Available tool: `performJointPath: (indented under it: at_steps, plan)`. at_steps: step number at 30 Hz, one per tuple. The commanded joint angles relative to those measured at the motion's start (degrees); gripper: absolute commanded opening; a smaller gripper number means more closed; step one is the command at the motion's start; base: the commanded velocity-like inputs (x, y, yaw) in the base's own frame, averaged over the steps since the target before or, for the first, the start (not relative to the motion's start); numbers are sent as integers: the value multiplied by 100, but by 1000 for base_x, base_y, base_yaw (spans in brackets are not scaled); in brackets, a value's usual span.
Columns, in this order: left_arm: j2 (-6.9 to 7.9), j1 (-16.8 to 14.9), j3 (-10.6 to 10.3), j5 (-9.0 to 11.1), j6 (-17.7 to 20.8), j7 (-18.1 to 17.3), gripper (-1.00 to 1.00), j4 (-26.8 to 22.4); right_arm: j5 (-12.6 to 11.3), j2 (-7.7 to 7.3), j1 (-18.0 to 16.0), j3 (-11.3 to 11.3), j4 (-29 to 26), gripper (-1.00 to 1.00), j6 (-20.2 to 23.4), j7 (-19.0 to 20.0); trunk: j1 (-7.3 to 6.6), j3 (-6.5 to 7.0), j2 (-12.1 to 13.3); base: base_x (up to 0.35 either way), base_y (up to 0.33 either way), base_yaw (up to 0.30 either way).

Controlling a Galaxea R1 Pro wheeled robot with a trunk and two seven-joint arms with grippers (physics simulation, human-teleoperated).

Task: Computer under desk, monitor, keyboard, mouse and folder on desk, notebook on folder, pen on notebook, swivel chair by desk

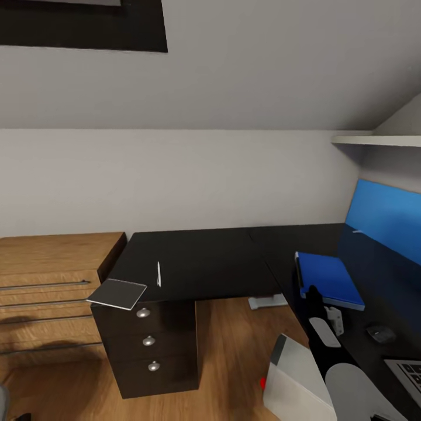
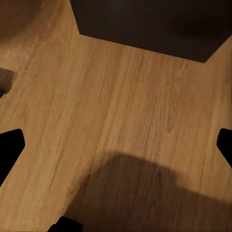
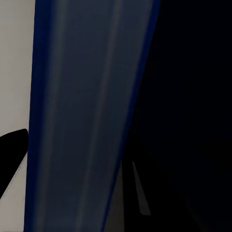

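Head view: folder (image 1: 328, 279) placed beside mouse (image 1: 380, 334) on desk (image 1: 204, 257); notebook (image 1: 117, 293), pen (image 1: 158, 273) unstacked; tool states indeterminate.

My right arm (image 1: 345, 380), white shell over black links, reaches up and forward from the lower right of the head view, black wrist leading. I can't tell its jaw state. In the left wrist view my left gripper's (image 2: 116, 145) black fingertips (image 2: 9, 145) stand wide apart, holding nothing.
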Motion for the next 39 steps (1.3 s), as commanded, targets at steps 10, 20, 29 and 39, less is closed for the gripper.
performJointPath:
  at_steps: [10,20,29,39]
  plan:
    - [6,-5,-41,57,-34,36,100,-1,-54,-2,0,-3,154,-100,-19,-20,111,-97,-204,0,0,0]
    - [14,-6,-49,51,-40,33,100,0,-54,3,0,2,155,-100,-19,-20,111,-97,-204,0,0,0]
    - [13,-5,-64,48,-43,27,100,0,-54,5,0,6,155,-100,-19,-20,-21,10,37,0,0,0]
    - [14,-7,-61,50,-43,27,100,0,-54,5,0,6,151,-100,-19,-20,-241,190,438,0,0,0]
